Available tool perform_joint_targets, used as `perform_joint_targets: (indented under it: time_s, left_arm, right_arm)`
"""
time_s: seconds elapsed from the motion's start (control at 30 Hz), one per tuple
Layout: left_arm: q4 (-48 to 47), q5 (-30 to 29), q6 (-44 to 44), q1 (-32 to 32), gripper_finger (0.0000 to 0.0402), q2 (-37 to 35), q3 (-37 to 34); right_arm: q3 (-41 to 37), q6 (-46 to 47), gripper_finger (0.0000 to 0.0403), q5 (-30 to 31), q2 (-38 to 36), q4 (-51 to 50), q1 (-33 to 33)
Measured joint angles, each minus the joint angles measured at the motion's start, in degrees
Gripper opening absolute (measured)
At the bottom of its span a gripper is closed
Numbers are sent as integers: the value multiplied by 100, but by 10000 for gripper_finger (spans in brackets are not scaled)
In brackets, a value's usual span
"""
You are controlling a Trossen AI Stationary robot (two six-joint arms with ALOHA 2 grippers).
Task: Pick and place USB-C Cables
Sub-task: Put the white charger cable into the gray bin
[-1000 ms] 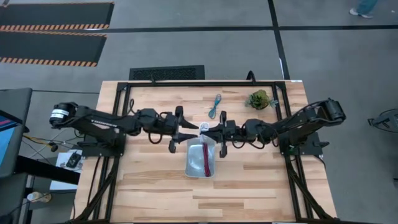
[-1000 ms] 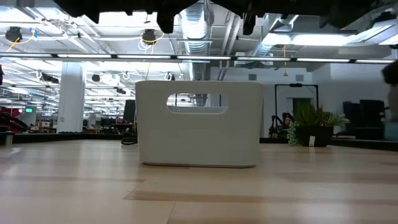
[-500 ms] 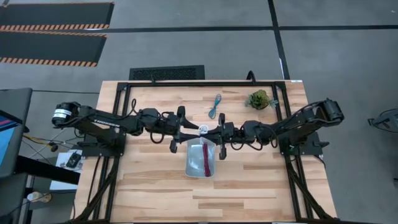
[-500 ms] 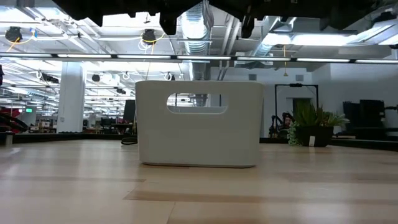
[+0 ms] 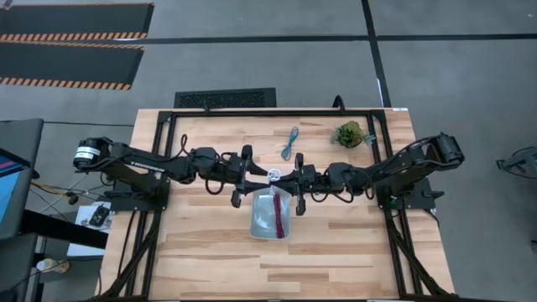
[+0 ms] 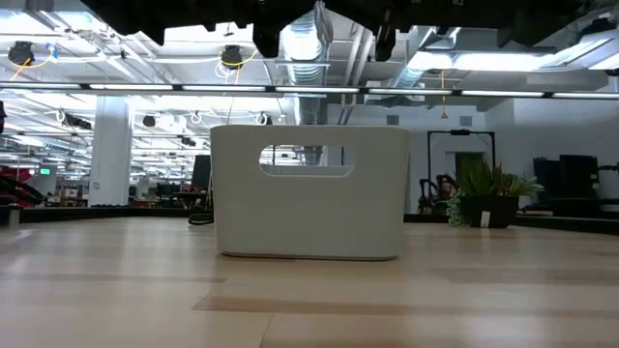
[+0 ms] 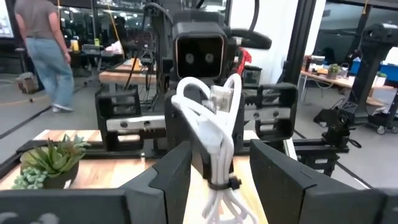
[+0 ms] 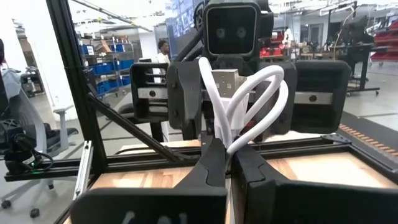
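Note:
A white USB-C cable [image 5: 274,174], coiled in a small bundle, hangs in the air over the far end of the pale tray [image 5: 256,220], between my two arms. My right gripper [image 8: 227,152] is shut on it. My left gripper [image 7: 221,149] faces it from the table's left and is open. Its two fingers stand on either side of the bundle [image 7: 214,134]; I see no touch. A dark red cable [image 5: 278,216] lies in the tray. A teal cable [image 5: 290,144] lies on the table beyond the tray. My right gripper pinches the white coil's strands [image 8: 231,140] between its two fingers, which reach in level from the table's right. The loops and the plug [image 8: 227,84] stand upright above the fingers. The bundle is clear of the tray and table.
A small green plant [image 5: 348,134] stands at the far right of the table. The low view shows the tray's end wall with its handle slot [image 6: 308,159]. A black frame runs round the tabletop. A person walks in the room behind.

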Motion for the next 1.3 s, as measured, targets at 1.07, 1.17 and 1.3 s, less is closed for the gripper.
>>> perform_joint_targets:
  time_s: [1.07,1.17,1.3]
  left_arm:
    - [-612,-113,184,-2,100,2,404]
    - [-624,-106,183,-2,73,1,406]
    - [-629,-102,181,-2,48,-4,404]
  right_arm:
    - [0,209,7,-7,0,-79,40]
    - [0,210,7,-6,0,-81,40]
    - [0,213,7,-2,0,-84,40]
